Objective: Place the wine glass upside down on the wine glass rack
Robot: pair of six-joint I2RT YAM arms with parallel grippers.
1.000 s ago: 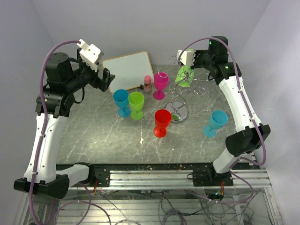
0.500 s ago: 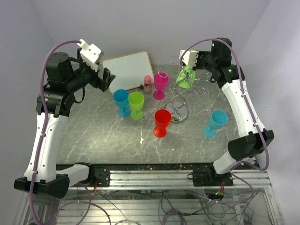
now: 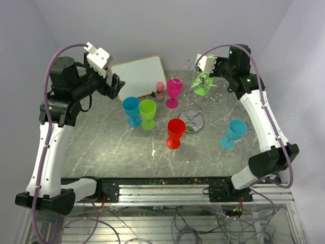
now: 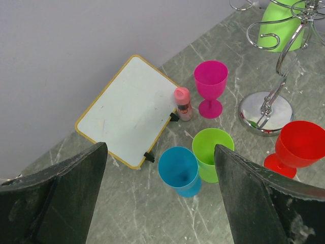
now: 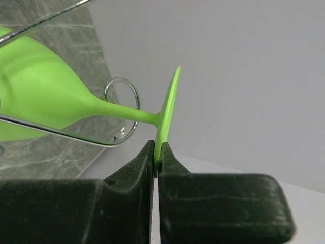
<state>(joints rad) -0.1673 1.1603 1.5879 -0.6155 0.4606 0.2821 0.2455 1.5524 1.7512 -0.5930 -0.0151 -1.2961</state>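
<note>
The grey marble-patterned worktop [image 3: 101, 147] carries 5 upright plastic goblets. A blue goblet [image 3: 131, 110] and a lime green goblet [image 3: 148, 113] stand side by side left of centre. A red goblet [image 3: 175, 132] stands near the middle and a turquoise goblet [image 3: 234, 132] stands apart at the right. A magenta goblet [image 3: 173, 91] stands farther back, beside a small pink-capped bottle [image 3: 160, 90]. A white board with a yellow frame [image 3: 137, 76] stands propped up at the back, left of centre. The silver wire wine glass rack [image 3: 191, 122] rests its round shiny base just beside the red goblet.
</note>
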